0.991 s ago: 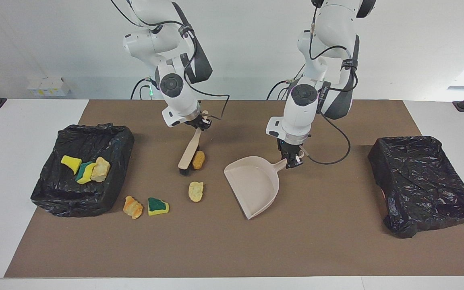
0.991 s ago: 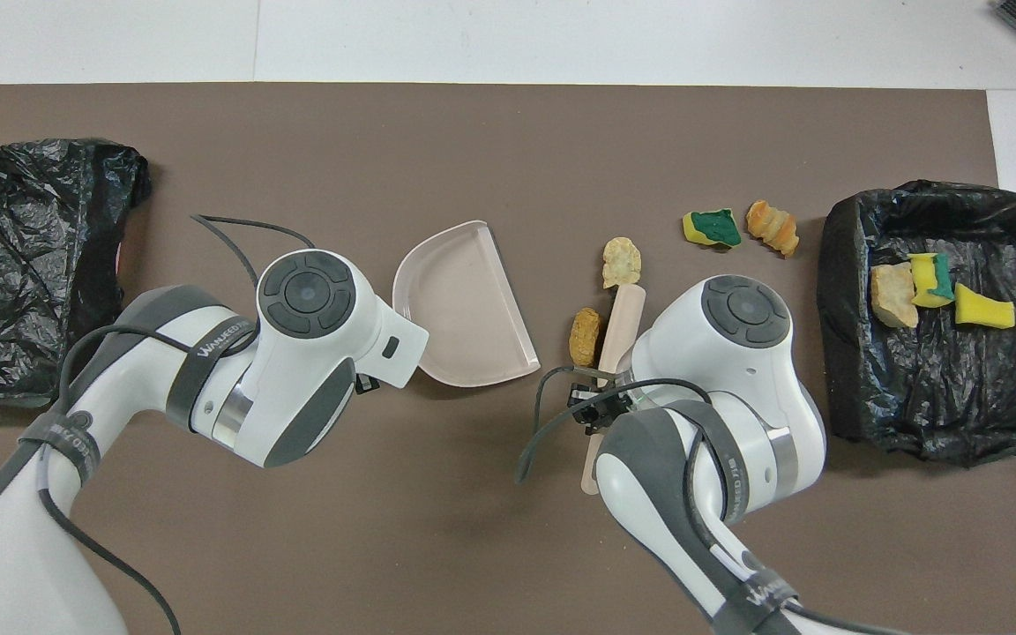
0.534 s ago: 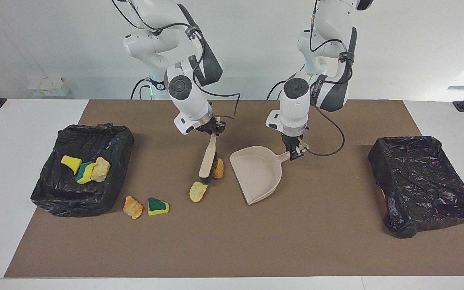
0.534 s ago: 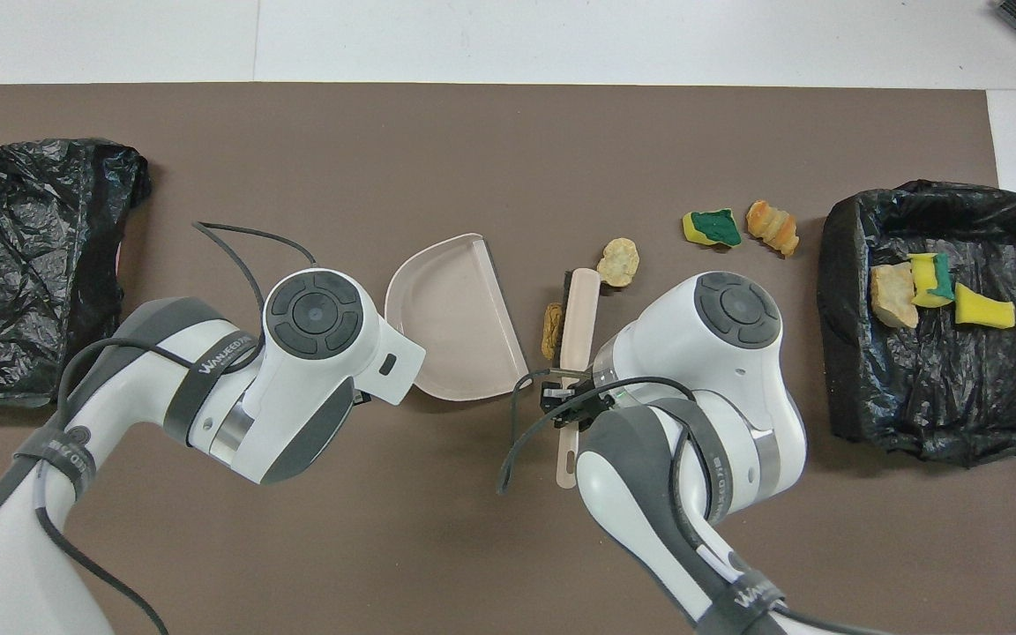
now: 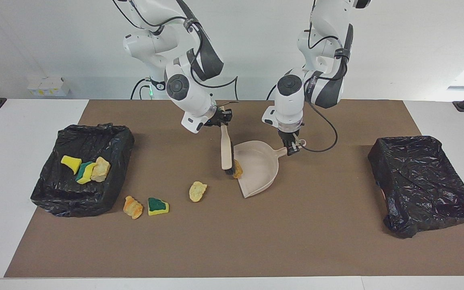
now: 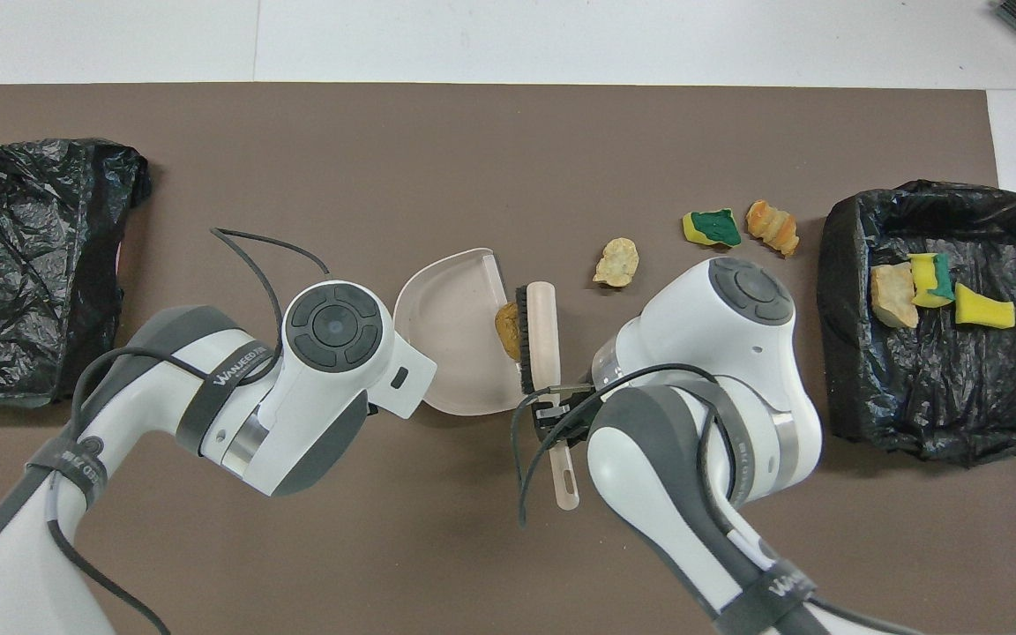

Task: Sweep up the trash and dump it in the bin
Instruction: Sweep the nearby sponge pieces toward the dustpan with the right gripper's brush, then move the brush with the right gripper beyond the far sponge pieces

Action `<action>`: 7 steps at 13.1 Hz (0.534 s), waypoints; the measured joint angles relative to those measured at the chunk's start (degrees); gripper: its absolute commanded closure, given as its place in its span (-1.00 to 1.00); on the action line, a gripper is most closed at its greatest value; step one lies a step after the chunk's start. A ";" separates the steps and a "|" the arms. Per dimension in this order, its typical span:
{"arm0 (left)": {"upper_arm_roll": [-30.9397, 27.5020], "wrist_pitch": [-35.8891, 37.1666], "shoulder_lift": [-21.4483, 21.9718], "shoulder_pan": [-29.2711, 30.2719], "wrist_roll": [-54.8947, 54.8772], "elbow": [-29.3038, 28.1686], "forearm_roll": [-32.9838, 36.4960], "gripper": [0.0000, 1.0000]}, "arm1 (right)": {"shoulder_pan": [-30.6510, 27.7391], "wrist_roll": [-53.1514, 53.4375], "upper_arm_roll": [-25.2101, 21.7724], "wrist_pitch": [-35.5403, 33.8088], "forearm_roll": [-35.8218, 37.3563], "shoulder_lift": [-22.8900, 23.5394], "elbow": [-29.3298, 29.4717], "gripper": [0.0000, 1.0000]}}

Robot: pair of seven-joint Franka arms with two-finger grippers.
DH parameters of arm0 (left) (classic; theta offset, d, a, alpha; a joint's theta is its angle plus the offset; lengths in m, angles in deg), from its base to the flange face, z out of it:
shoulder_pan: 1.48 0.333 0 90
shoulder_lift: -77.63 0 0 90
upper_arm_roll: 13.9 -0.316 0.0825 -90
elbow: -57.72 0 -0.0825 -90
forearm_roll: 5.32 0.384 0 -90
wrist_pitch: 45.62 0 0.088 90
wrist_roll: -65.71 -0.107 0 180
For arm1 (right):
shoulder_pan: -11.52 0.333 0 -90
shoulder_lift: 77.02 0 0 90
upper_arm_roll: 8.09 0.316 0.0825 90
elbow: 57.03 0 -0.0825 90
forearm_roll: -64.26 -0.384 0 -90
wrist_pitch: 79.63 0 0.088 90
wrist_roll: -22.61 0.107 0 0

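From across the table, the right gripper (image 5: 220, 119) has its fingers closed on the handle of the brush (image 5: 226, 151), whose dark bristles sit down at the open lip of the dustpan (image 5: 261, 169). A tan-orange lump (image 5: 237, 169) lies right against the bristles, just at that lip. The left gripper (image 5: 293, 147) is clamped on the dustpan's handle, and the pan rests near the middle of the table. Three more scraps lie loose on the brown mat (image 5: 232, 249) toward the right arm's end: a pale lump (image 5: 197, 191), a green-topped sponge (image 5: 158, 206) and an orange lump (image 5: 133, 207) just beside it, close to the bin (image 5: 50, 189) there. Inside that black-lined bin are a yellow sponge (image 5: 71, 163), a second green-topped chunk (image 5: 85, 172) and a tan lump (image 5: 100, 168). The second bin (image 5: 421, 181) sits at the left arm's end.

From overhead, the brush (image 6: 540, 339) lies alongside the dustpan's (image 6: 455, 322) straight edge, with the tan-orange lump (image 6: 506, 326) between bristles and pan floor. The right gripper (image 6: 558, 412) grips the brush handle partway along; the left arm's wrist covers its own gripper. The pale lump (image 6: 617, 263), green-topped sponge (image 6: 712, 227) and orange lump (image 6: 773, 227) lie farther from the robots than the brush, trailing toward the bin (image 6: 843, 265) at the right arm's end, which holds the three scraps (image 6: 938, 295). The second bin (image 6: 27, 265) sits at the table's edge at the left arm's end.
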 measured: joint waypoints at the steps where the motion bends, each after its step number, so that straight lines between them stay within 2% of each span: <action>1: -0.01 0.00 0.04 0.00 0.00 -0.16 0.00 1.00 | -1.61 -0.21 -0.18 -3.74 2.87 -0.34 1.80 1.00; 3: -0.05 0.00 0.15 0.00 0.19 -0.45 0.00 1.00 | -4.09 -0.22 -0.40 -8.71 9.25 -1.08 3.74 1.00; 7: 0.00 0.05 0.43 0.00 1.84 -0.78 0.00 1.00 | -7.01 -0.22 -0.59 -9.64 23.85 -1.62 2.27 1.00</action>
